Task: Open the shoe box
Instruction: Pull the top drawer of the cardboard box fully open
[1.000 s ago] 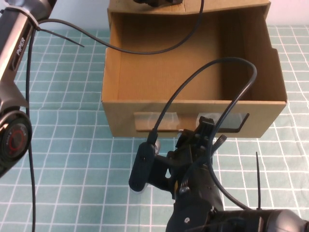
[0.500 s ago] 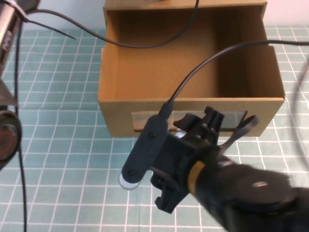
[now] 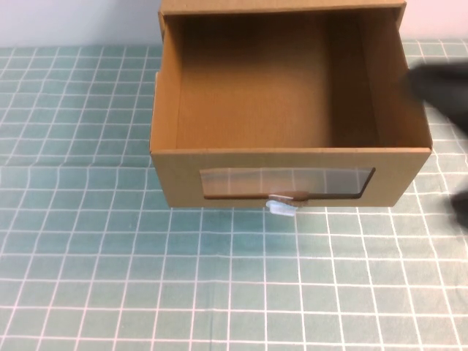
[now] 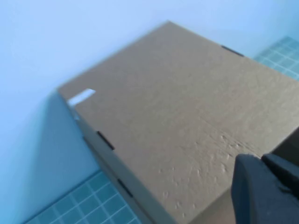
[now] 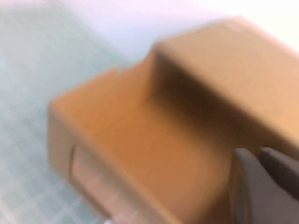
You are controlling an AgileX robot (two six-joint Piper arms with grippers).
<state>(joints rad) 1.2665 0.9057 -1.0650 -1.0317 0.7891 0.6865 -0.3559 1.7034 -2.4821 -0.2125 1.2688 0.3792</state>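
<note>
Moved: right arm [image 3: 441,88] has left the drawer front, where it stood a second ago, and is now a dark blur at the table's right edge; the left arm and the cables have gone from the high view.
Shoe box [image 3: 292,157]: middle of the far edge of the table [image 3: 88,256], drawer pulled out toward the near edge, its brown inside showing.
Drawer front: clear window [image 3: 285,183], white tab [image 3: 281,208] just under it.
Right pincer [image 5: 260,156]: clenched on nothing, off the open drawer's corner.
Left pincer [image 4: 261,161]: clenched on nothing, over the box's closed top.
</note>
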